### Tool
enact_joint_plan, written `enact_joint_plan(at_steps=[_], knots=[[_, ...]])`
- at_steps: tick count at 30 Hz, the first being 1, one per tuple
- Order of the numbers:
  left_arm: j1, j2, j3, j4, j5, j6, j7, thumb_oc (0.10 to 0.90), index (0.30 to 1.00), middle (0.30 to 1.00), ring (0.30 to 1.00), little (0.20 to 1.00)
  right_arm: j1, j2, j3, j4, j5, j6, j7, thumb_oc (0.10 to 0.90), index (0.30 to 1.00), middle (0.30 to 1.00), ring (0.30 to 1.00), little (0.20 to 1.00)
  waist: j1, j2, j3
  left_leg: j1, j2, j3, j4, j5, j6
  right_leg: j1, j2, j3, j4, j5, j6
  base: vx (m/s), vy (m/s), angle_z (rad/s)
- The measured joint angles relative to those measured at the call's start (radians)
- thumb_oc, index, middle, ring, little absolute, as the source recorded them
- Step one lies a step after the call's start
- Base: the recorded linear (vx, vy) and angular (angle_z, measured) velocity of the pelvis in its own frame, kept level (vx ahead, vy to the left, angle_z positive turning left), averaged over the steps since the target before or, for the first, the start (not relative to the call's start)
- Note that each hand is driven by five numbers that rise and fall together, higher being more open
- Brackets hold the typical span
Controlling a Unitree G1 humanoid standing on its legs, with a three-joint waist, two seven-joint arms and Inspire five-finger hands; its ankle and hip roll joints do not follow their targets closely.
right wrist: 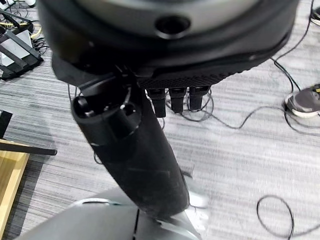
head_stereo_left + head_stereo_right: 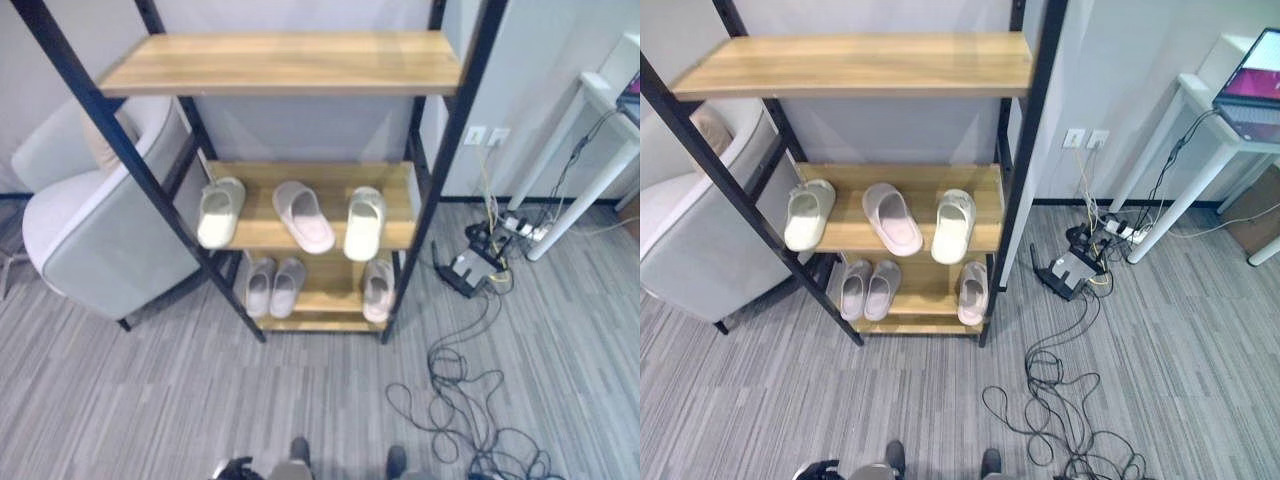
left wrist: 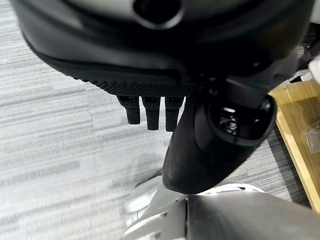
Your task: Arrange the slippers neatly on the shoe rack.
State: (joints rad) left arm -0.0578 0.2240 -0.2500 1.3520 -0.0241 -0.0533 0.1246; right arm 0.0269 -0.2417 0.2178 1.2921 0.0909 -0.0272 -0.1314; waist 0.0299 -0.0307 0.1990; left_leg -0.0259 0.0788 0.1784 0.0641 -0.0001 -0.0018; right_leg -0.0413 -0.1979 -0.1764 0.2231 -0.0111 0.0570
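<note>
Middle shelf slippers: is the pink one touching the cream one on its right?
Apart. The left eye view shows bare wood between the pink slipper and the cream slipper.

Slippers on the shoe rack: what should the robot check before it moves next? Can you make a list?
1. Middle shelf: cream slipper, pink slipper and second cream slipper lie there, the cream pair split by the pink one: not ok.
2. Bottom shelf: pale pair side by side: ok; single slipper apart: not ok.
3. Top shelf bare: ok.
4. Left hand holds nothing: ok.
5. Right hand holds nothing: ok.
6. Cables on the floor beside the rack: not ok.
</note>
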Motion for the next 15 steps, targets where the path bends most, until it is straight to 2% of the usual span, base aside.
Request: enact_joint_plan(at_steps=[1,2,3,4,6,7,10,11,12,13,15], knots=[[0.007,0.005,-0.003,0.000,-0.001,0.003,-0.001,0.800,0.900,0.900,0.900,0.900,0.001,0.001,-0.004,0.000,0.000,0.000,0.002,0.800,0.900,0.900,0.900,0.900,0.000,-0.005,0.001,0.005,0.001,0.014,-0.006,0.013,0.013,-0.022,-0.022,-0.004,0.058,-0.016,0.013,0.12,0.222,-0.01],[0.006,0.019,-0.006,0.000,-0.001,0.009,-0.002,0.800,0.900,0.900,0.900,0.900,0.001,0.006,-0.009,-0.001,0.000,0.003,0.003,0.800,0.900,0.900,0.900,0.900,-0.005,-0.011,0.006,0.019,-0.015,0.012,-0.014,0.008,0.021,-0.068,-0.047,-0.006,0.180,-0.014,0.021,0.14,0.200,0.07],[0.001,0.026,-0.013,-0.002,-0.001,0.010,-0.005,0.800,0.900,0.900,0.900,0.900,0.006,0.006,-0.011,0.000,0.001,0.003,0.003,0.800,0.900,0.900,0.900,0.900,-0.005,-0.011,0.007,0.043,-0.025,0.009,-0.019,0.012,0.028,-0.089,-0.054,-0.001,0.240,0.017,0.026,0.22,0.256,0.13],[0.002,0.026,-0.026,-0.008,-0.001,0.011,-0.006,0.800,0.900,0.900,0.900,0.900,0.007,0.006,-0.012,0.001,0.001,0.003,0.004,0.800,0.900,0.900,0.900,0.900,-0.008,-0.005,0.012,0.058,-0.028,0.006,-0.024,0.000,0.040,-0.096,-0.058,0.005,0.278,0.043,0.030,0.30,0.214,0.10],[0.007,0.031,-0.032,-0.025,-0.001,0.010,-0.003,0.800,0.900,0.900,0.900,0.900,0.008,0.012,-0.012,-0.001,0.008,0.001,0.007,0.800,0.900,0.900,0.900,0.900,-0.018,0.013,0.020,0.095,-0.032,-0.010,-0.053,-0.012,0.057,-0.125,-0.034,0.045,0.336,0.006,0.038,0.22,0.085,0.09],[0.006,0.034,-0.032,-0.026,0.000,0.009,-0.002,0.800,0.900,0.900,0.900,0.900,0.004,0.016,-0.012,0.000,0.011,-0.002,0.013,0.800,0.900,0.900,0.900,0.900,-0.033,0.023,0.024,0.107,-0.031,-0.017,-0.071,-0.005,0.063,-0.128,0.006,0.083,0.311,-0.039,0.047,0.08,0.004,0.11],[0.003,0.027,-0.039,-0.046,-0.001,0.005,0.002,0.800,0.900,0.900,0.900,0.900,0.003,0.020,-0.014,-0.006,0.032,-0.001,0.018,0.800,0.900,0.900,0.900,0.900,-0.050,0.022,0.033,0.128,-0.050,-0.019,-0.093,-0.006,0.071,-0.157,0.050,0.068,0.235,-0.075,0.036,0.26,-0.039,0.06],[0.007,0.030,-0.039,-0.047,0.000,0.002,0.002,0.800,0.900,0.900,0.900,0.900,-0.003,0.020,-0.013,-0.006,0.032,-0.004,0.020,0.800,0.900,0.900,0.900,0.900,-0.056,0.026,0.038,0.136,-0.045,-0.014,-0.103,-0.007,0.072,-0.158,0.075,0.056,0.137,-0.084,0.041,0.15,-0.049,-0.14],[0.007,0.029,-0.041,-0.042,0.002,0.002,0.001,0.800,0.900,0.900,0.900,0.900,-0.005,0.021,-0.013,-0.027,0.032,-0.006,0.019,0.800,0.900,0.900,0.900,0.900,-0.064,0.024,0.038,0.138,-0.048,-0.011,-0.109,-0.009,0.068,-0.164,0.088,0.052,0.045,-0.061,0.042,0.15,-0.048,-0.06],[0.006,0.022,-0.042,-0.037,0.008,0.003,0.003,0.800,0.900,0.900,0.900,0.900,0.001,0.023,-0.013,-0.030,0.031,-0.009,0.019,0.800,0.900,0.900,0.900,0.900,-0.072,0.020,0.040,0.144,-0.053,-0.013,-0.110,-0.013,0.063,-0.164,0.089,0.049,0.008,-0.048,0.041,0.14,-0.071,0.18],[0.022,0.032,-0.040,-0.040,0.012,0.001,0.002,0.800,0.900,0.900,0.900,0.900,0.021,0.035,-0.012,-0.023,0.031,-0.003,0.021,0.800,0.900,0.900,0.900,0.900,-0.078,-0.008,0.042,0.177,-0.072,-0.025,-0.115,-0.034,0.032,-0.137,0.084,0.050,-0.041,-0.007,0.042,0.22,-0.124,0.23]])
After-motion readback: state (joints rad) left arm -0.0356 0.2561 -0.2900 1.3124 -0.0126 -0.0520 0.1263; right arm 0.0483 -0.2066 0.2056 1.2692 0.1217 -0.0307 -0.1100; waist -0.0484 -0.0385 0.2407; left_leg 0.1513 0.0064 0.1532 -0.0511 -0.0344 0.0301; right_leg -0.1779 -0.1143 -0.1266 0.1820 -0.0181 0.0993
